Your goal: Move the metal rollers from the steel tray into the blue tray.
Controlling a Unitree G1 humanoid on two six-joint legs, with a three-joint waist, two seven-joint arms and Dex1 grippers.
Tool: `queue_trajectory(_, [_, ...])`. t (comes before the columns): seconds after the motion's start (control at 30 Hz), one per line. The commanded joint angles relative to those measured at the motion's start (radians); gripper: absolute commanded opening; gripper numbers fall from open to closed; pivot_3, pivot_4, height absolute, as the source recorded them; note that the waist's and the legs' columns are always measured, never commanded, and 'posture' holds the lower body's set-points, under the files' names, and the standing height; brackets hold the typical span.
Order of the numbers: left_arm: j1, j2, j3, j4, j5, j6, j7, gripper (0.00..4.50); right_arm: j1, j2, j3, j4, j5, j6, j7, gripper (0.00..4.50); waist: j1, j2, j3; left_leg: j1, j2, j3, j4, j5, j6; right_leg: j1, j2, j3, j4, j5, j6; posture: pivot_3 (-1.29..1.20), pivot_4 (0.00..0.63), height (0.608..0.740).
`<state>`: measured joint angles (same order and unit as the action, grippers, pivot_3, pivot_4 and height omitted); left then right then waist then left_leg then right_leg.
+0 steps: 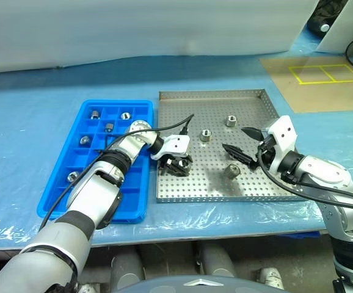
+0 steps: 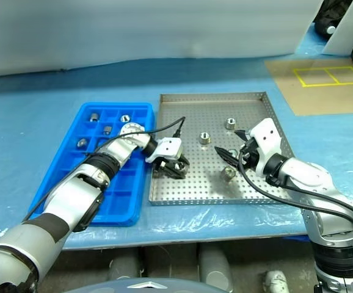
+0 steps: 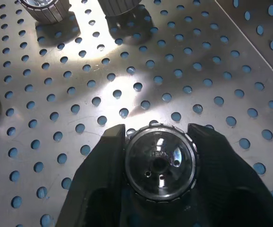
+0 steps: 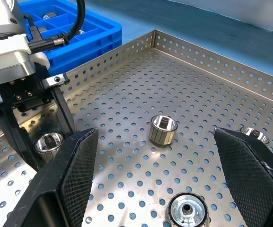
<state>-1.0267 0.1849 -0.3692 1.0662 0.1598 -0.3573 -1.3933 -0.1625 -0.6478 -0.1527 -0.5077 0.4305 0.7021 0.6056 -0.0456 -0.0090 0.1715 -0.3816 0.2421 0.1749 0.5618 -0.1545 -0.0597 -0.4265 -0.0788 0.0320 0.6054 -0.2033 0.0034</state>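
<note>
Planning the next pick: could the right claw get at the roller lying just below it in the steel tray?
Probably yes: the right claw hangs open above that roller, with nothing between them.

A workshop bench: blue sheeting (image 1: 36, 122), perforated steel tray (image 1: 213, 95), yellow floor tape (image 1: 326, 74).
</note>
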Motion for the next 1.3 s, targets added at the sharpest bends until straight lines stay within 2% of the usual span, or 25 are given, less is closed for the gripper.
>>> queue_trajectory(0.03, [-0.007, 0.013, 0.024, -0.004, -0.017, 0.025, -0.015, 1.73, -0.019, -0.003, -0.004, -0.022, 0.005, -0.023, 0.0, 4.02, 0.0, 0.0, 0.0, 0.0, 0.0, 0.0, 0.0, 0.0, 0.0, 0.0, 0.0, 0.0, 0.0, 0.0, 0.0, -0.52, 0.15, 0.74])
queue_trajectory(0.37, [-0.008, 0.048, 0.074, -0.067, -0.068, 0.052, -0.033, 1.73, -0.042, -0.022, 0.018, -0.012, 0.038, -0.003, 0.062, 4.02, 0.003, 0.0, 0.0, -0.003, 0.0, 0.0, 0.0, 0.0, 0.0, -0.002, 0.0, 0.0, 0.0, 0.0, 0.0, -0.47, 0.15, 0.74])
queue_trajectory(0.63, [0.038, 0.143, 0.145, -0.28, -0.178, 0.21, -0.104, 1.73, -0.075, -0.064, 0.067, 0.042, 0.05, -0.012, 0.157, 4.02, 0.012, 0.0, 0.0, -0.005, 0.0, 0.0, -0.001, 0.0, 0.0, -0.004, 0.0, -0.001, -0.001, 0.0, 0.0, -0.38, 0.15, 0.74])
queue_trajectory(0.73, [0.097, 0.214, 0.158, -0.4, -0.199, 0.274, -0.113, 1.73, -0.123, -0.065, 0.107, 0.09, 0.041, -0.03, 0.198, 4.02, 0.014, 0.0, 0.001, -0.004, 0.0, 0.0, -0.001, 0.0, 0.0, -0.004, -0.001, -0.001, 0.0, 0.0, 0.0, -0.31, 0.15, 0.74])
queue_trajectory(0.93, [0.309, 0.382, 0.223, -0.762, -0.3, 0.511, -0.095, 1.73, -0.229, -0.044, 0.201, 0.174, 0.03, -0.069, 0.285, 4.02, 0.04, 0.001, 0.001, -0.005, 0.001, 0.001, -0.004, 0.0, -0.001, -0.007, -0.001, -0.002, 0.0, 0.0, -0.001, -0.2, 0.15, 0.74])
queue_trajectory(1.07, [0.452, 0.475, 0.314, -0.932, -0.378, 0.594, -0.039, 1.73, -0.315, -0.022, 0.26, 0.218, 0.044, -0.079, 0.37, 4.02, 0.051, 0.002, 0.001, -0.004, 0.001, 0.001, -0.008, 0.002, -0.003, -0.009, 0.0, -0.003, 0.001, -0.001, -0.001, -0.08, 0.15, 0.74])
queue_trajectory(1.3, [0.618, 0.552, 0.468, -1.129, -0.485, 0.675, 0.081, 1.73, -0.446, 0.037, 0.353, 0.341, 0.024, -0.135, 0.516, 4.02, 0.105, 0.001, 0.002, -0.005, 0.002, 0.001, -0.012, 0.004, -0.006, -0.011, 0.0, -0.004, 0.002, -0.001, -0.002, 0.07, 0.15, 0.74])
